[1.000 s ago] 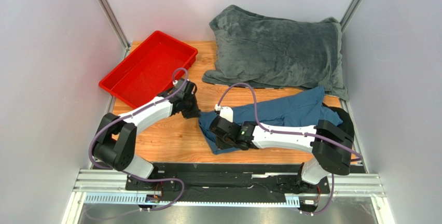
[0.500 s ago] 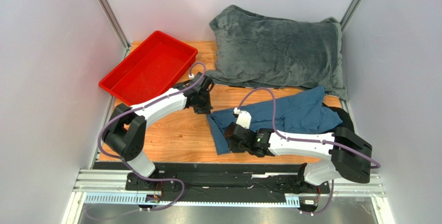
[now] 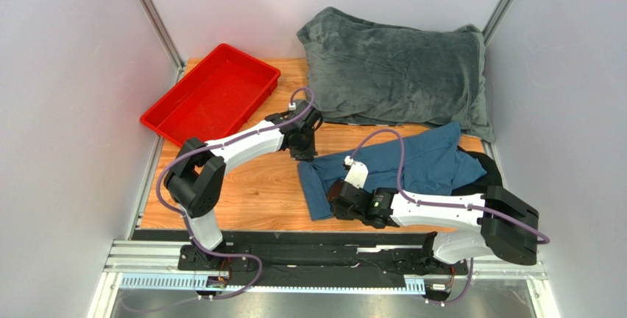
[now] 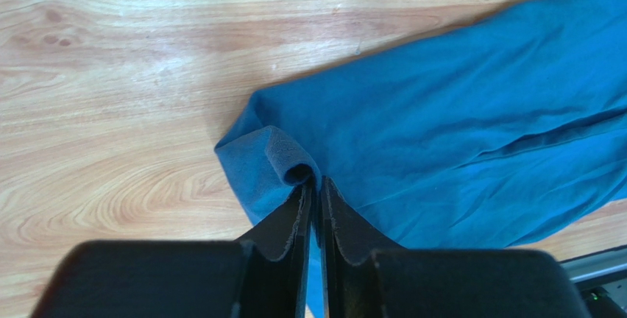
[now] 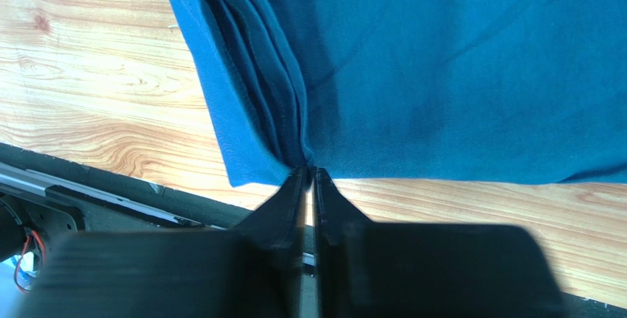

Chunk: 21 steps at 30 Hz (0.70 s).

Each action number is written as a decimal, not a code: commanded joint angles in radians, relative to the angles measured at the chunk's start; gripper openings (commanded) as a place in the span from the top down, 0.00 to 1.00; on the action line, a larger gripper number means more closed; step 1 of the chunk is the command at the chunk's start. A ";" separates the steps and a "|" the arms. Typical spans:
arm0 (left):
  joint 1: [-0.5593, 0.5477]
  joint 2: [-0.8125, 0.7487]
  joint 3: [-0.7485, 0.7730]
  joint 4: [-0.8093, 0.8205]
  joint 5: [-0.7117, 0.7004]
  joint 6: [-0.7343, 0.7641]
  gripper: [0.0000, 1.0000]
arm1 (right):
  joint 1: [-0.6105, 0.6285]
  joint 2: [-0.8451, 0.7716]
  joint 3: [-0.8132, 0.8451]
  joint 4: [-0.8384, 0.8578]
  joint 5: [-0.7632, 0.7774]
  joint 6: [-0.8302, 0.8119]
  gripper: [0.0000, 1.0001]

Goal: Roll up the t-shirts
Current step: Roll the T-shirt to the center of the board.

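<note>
The dark teal t-shirt (image 3: 419, 157) lies spread on the tabletop (image 3: 243, 189), outside the red tray (image 3: 210, 101) at the far left. The fingers of the left gripper (image 4: 315, 180) pinch its curled corner; those of the right gripper (image 5: 309, 171) clench its near hem, where folds gather

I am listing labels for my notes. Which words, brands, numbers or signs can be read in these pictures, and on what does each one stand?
None: no text can be read in any view.
The t-shirt, the red tray, the grey blanket and the wooden table are plain.
The left arm and the right arm show no legible lettering.
</note>
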 commanded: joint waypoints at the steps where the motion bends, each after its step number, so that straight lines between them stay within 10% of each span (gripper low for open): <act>1: -0.013 0.021 0.056 0.008 0.019 0.059 0.82 | 0.009 -0.032 0.014 0.010 0.069 0.006 0.82; 6: -0.016 0.037 0.056 0.055 0.077 0.115 0.66 | 0.000 -0.090 0.060 -0.055 0.163 -0.077 0.59; 21: -0.016 0.057 0.053 0.144 0.160 0.155 0.54 | -0.301 -0.040 0.066 0.260 -0.136 -0.414 0.72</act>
